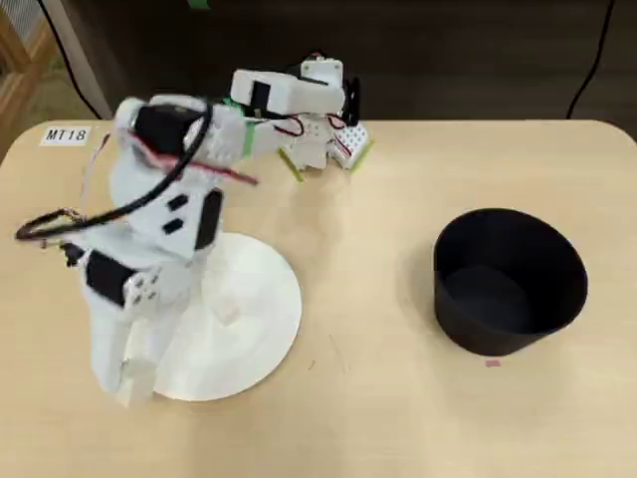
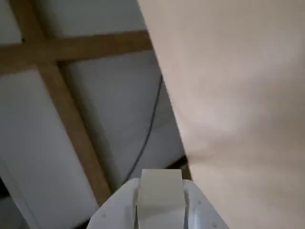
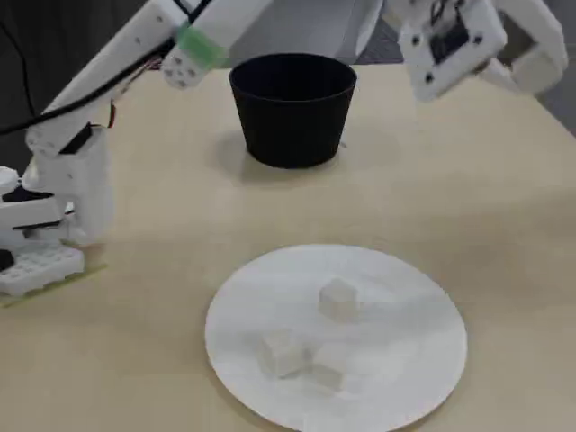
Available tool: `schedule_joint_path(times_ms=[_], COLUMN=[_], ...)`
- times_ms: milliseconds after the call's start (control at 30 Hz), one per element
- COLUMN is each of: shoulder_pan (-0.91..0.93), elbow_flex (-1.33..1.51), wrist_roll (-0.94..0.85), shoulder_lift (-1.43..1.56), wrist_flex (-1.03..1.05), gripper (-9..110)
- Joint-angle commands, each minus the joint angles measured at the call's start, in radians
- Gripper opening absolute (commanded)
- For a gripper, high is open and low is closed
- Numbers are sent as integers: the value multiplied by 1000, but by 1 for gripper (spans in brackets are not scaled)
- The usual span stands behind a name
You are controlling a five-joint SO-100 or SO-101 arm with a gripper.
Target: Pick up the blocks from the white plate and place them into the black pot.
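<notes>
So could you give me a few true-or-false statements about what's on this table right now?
1. The gripper holds a block. True.
2. The white plate is bare. False: three blocks, one at, lie on it.
3. The black pot stands on the plate. False: it stands apart on the table.
4. The pot lies tipped over. False: it stands upright.
5. The plate is wider than the pot. True.

In the fixed view we record 3 blocks (image 3: 337,297) on the plate (image 3: 423,360), below the raised claw (image 3: 540,65); the pot (image 3: 292,112) stands to the claw's left.
</notes>
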Motion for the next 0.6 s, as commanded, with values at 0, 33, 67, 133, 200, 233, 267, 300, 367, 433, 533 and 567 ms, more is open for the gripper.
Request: schedule_joint_path(times_ms=[0, 33, 67, 133, 200, 233, 267, 300, 367, 433, 533, 567], shoulder_pan=[-135, -170, -201, -262, -336, -383, -436, -499, -630, -744, -853, -881], elbow_flex=[195, 350, 515, 811, 1049, 1140, 1220, 1289, 1451, 1655, 1853, 1878], wrist_roll=[-115, -127, -138, -146, -150, -150, -152, -153, -149, -121, -92, -92], shoulder_lift=[245, 344, 448, 635, 796, 856, 905, 943, 1022, 1126, 1203, 1204], wrist_flex=[34, 34, 32, 32, 31, 29, 28, 17, -81, -276, -497, -532], gripper=[-2, -2, -2, -2, -2, -2, -2, -2, -2, -2, -2, -2])
